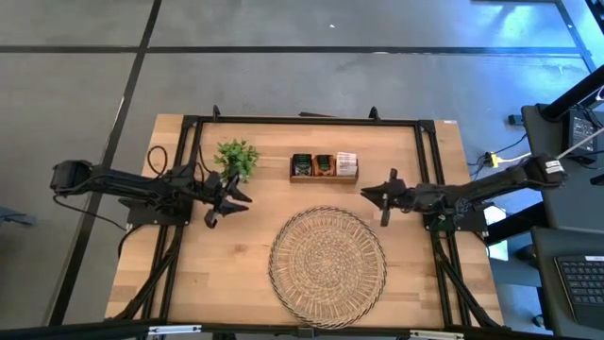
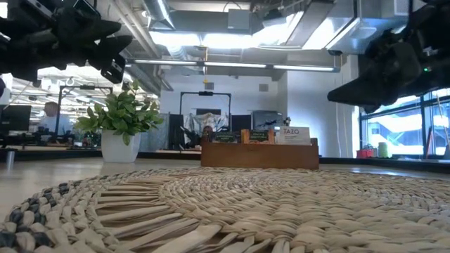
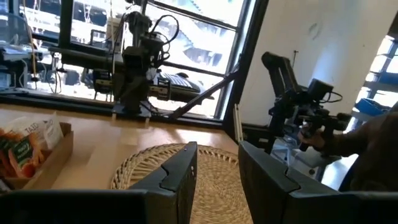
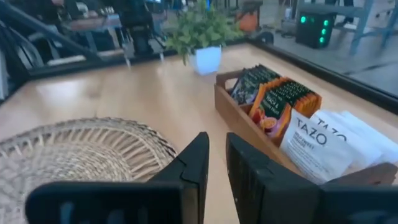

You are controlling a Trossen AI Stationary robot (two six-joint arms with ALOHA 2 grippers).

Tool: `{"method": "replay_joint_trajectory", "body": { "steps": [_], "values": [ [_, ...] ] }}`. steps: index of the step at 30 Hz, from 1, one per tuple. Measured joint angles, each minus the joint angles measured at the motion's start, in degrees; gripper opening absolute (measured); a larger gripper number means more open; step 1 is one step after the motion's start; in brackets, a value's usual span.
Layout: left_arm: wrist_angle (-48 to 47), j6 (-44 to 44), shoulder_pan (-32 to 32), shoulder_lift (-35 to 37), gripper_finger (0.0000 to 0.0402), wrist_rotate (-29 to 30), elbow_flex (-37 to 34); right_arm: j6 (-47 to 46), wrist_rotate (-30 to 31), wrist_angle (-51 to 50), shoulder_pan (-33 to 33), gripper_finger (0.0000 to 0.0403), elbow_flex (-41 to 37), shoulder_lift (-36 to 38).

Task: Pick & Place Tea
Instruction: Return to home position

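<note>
Apparently done: tea (image 1: pixel 324 165) sits in wooden box (image 1: pixel 324 179), none on woven tray (image 1: pixel 327 255); my left pincer (image 1: pixel 238 195) and right pincer (image 1: pixel 371 195) hang released, mid-frame.

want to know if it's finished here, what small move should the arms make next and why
Probably just draw both arms back to rest: the tea sits in the wooden box, the woven tray holds none, and the left gripper and right gripper hover open, holding nothing.
</note>
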State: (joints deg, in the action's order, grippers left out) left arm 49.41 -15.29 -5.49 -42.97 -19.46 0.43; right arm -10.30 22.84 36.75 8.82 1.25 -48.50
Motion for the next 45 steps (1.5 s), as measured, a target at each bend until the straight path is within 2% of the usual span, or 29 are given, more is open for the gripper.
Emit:
{"method": "replay_joint_trajectory", "body": {
  "steps": [6,12,19,27,36,45],
  "values": [
    [-5.5,0.0,-1.5,4.1,0.0114,0.2,0.0,-0.1,2.7,-5.8,0.4,0.0058,-0.9,8.2],
    [-14.7,0.9,-2.6,12.9,0.0114,0.3,0.0,-1.6,4.7,-12.9,0.5,0.0058,-0.9,14.5],
    [-25.4,2.5,-2.6,24.0,0.0114,2.9,0.0,-3.0,13.5,-20.7,3.0,0.0058,-0.9,21.2],
    [-34.6,3.1,-2.6,33.0,0.0114,4.9,0.0,-3.4,18.0,-26.9,7.6,0.0058,-0.9,27.5],
    [-41.7,4.6,-2.6,40.9,0.0114,5.0,0.0,0.0,17.2,-32.2,10.6,0.0058,-0.9,34.8],
    [-45.0,4.6,-2.6,42.9,0.0114,6.1,0.0,6.5,9.9,-32.2,10.6,0.0058,-0.9,39.4]
  ]
}}
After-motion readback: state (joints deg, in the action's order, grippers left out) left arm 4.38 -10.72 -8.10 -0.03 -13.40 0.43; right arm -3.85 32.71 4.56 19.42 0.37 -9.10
